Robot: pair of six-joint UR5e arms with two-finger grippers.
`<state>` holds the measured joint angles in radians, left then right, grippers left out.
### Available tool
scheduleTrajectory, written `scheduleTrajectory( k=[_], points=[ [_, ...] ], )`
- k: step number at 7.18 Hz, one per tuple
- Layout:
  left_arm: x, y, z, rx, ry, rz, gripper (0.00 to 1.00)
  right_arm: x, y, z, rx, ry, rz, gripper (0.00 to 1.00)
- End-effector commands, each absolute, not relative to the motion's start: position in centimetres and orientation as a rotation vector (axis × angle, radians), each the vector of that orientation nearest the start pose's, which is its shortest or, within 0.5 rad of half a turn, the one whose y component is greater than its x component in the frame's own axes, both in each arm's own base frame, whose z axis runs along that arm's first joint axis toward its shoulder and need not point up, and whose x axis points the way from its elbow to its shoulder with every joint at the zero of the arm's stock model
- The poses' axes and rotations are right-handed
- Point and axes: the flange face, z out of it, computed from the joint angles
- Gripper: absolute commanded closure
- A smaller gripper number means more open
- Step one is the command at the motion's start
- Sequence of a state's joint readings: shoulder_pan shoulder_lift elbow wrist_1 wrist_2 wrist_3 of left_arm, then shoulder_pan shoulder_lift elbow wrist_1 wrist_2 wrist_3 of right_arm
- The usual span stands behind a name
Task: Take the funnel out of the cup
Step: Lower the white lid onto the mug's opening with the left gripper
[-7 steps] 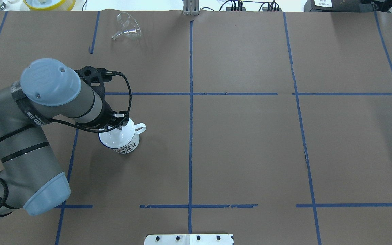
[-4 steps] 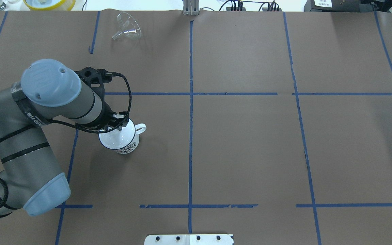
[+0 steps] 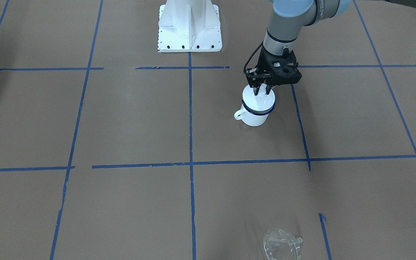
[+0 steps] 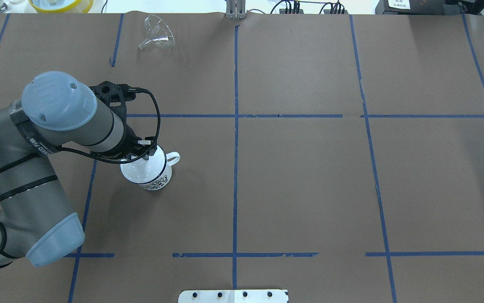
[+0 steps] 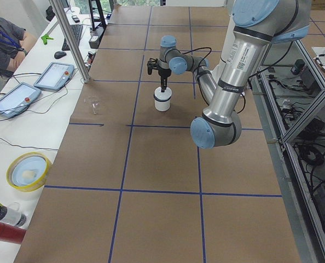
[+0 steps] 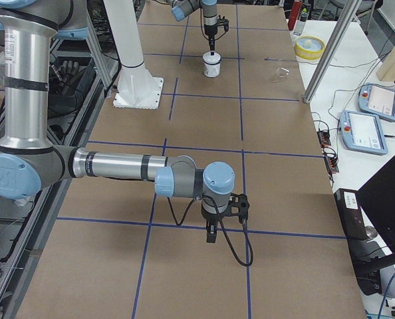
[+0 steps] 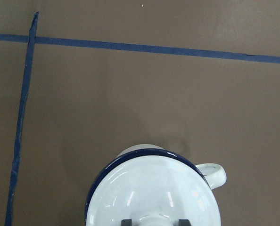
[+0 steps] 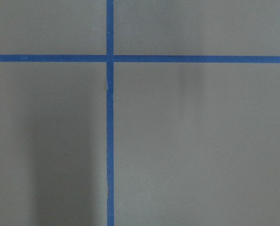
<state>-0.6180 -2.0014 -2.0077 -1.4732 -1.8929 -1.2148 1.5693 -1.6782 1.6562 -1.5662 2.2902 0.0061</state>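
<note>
L claw (image 3: 261, 91) pinches lid (image 3: 258, 99) knob on cup (image 3: 254, 117). Clear funnel (image 4: 157, 35) lies sideways on worktop (image 4: 309, 189), well apart, far-edge side; L arm nearer.

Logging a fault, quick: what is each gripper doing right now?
Left gripper: closed on the lid covering the cup.
Right gripper: empty, idle above the table; whether open or closed cannot be told.

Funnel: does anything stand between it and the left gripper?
Nothing visible stands between them. The funnel lies on its side, far from the cup. However, the left gripper is shut on the lid that covers the cup, so it is not free.
</note>
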Motion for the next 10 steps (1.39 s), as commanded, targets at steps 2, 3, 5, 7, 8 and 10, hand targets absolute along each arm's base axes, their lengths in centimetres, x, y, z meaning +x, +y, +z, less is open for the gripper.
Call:
scheduleTrajectory(
  k=[2, 3, 5, 7, 8, 10],
  points=[
    [40.58, -41.45, 25.13, 0.097, 0.808, -0.093, 1.0, 6.7, -44.51, 67.01, -0.019, -0.719, 0.01, 0.0],
    [40.68, -41.42, 25.19, 0.096, 0.807, -0.092, 1.0, 6.7, -44.5, 67.08, -0.02, -0.719, 0.011, 0.0],
    [40.81, -41.29, 25.19, 0.094, 0.807, -0.089, 1.0, 6.7, -44.51, 67.01, -0.019, -0.719, 0.01, 0.0],
    [40.91, -41.26, 25.25, 0.092, 0.806, -0.089, 1.0, 6.7, -44.5, 67.08, -0.02, -0.719, 0.011, 0.0],
    [40.91, -41.24, 25.25, 0.092, 0.806, -0.087, 0.86, 6.7, -44.51, 67.01, -0.019, -0.719, 0.01, 0.0],
    [41.09, -41.39, 25.53, 0.089, 0.801, -0.091, 0.36, 6.7, -44.51, 67.01, -0.019, -0.719, 0.01, 0.0]
  ],
)
